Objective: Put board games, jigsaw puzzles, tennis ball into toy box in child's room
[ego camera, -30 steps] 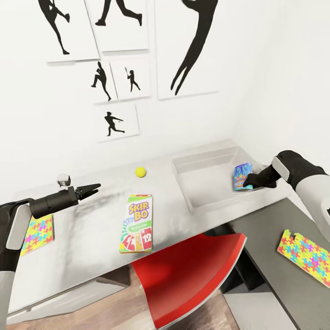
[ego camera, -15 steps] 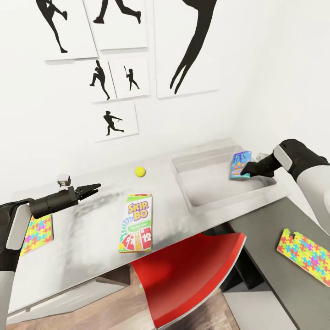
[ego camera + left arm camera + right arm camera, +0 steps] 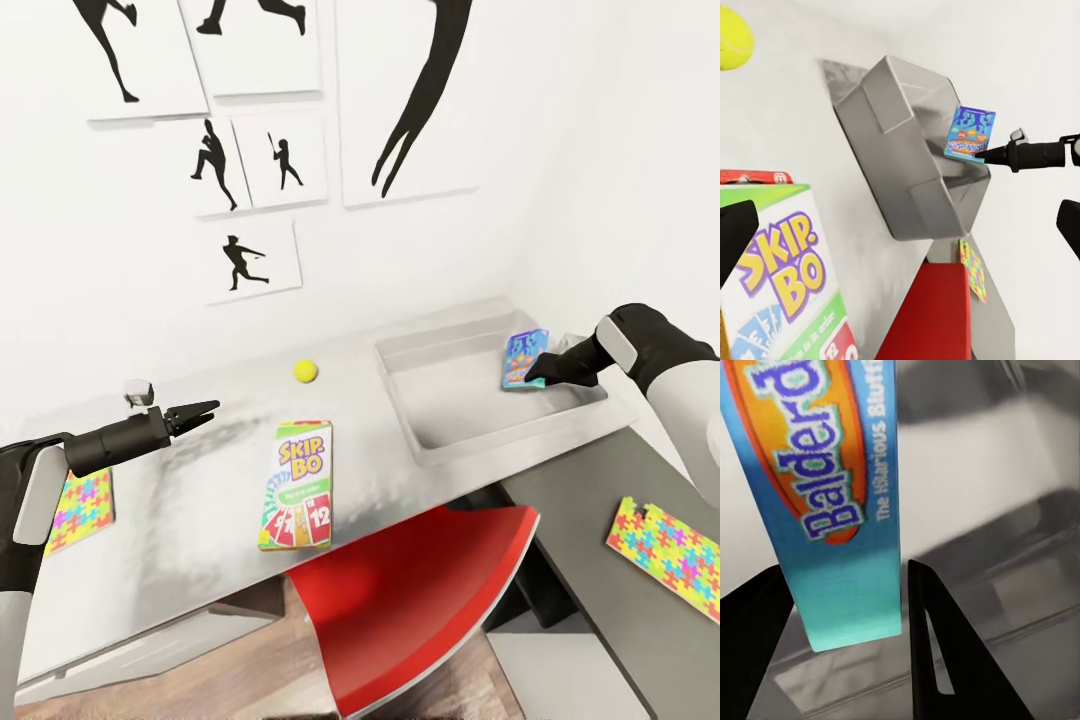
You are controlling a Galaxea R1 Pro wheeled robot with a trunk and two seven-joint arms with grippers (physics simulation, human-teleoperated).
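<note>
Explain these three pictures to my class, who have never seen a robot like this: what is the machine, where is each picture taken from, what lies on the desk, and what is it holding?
This is a computer-simulated robot with two arms. The wide picture comes from a camera on its head, looking down over a grey desk. The other two come from cameras near each wrist, looking along the jaws.

On the desk lie a Skip-Bo box, a tennis ball, two colourful jigsaw puzzles, and a shallow grey toy box. A red chair stands below.

The right gripper holds a small blue game box above the toy box; the right wrist picture shows it between the jaws. The left gripper hovers over the desk with its jaws apart, holding nothing.
</note>
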